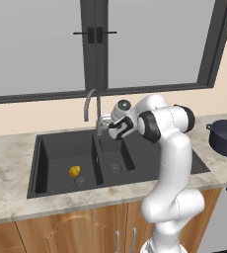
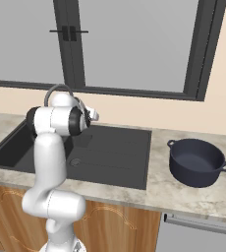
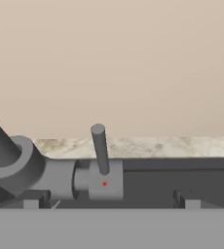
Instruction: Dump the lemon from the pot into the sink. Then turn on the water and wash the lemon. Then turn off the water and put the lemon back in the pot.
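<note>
The lemon (image 1: 74, 171) lies on the floor of the sink's (image 1: 51, 153) larger left bowl, beside the drain. My gripper (image 1: 108, 130) hovers at the base of the grey gooseneck faucet (image 1: 90, 102), open and holding nothing. In the hand view the faucet's small lever (image 3: 100, 147) stands upright just ahead, centred between my spread fingertips (image 3: 35, 200), with my gripper (image 3: 109, 202) apart from it. No water stream shows. The navy pot (image 2: 197, 161) stands upright on the counter to the right of the sink (image 2: 120, 147), and its visible inside looks bare.
A marble counter (image 1: 12, 168) surrounds the sink, with a beige wall and a large dark-framed window (image 1: 95, 44) behind the faucet. A grey appliance front (image 2: 198, 236) sits under the counter at the right. My arm's elbow bends in front of the counter.
</note>
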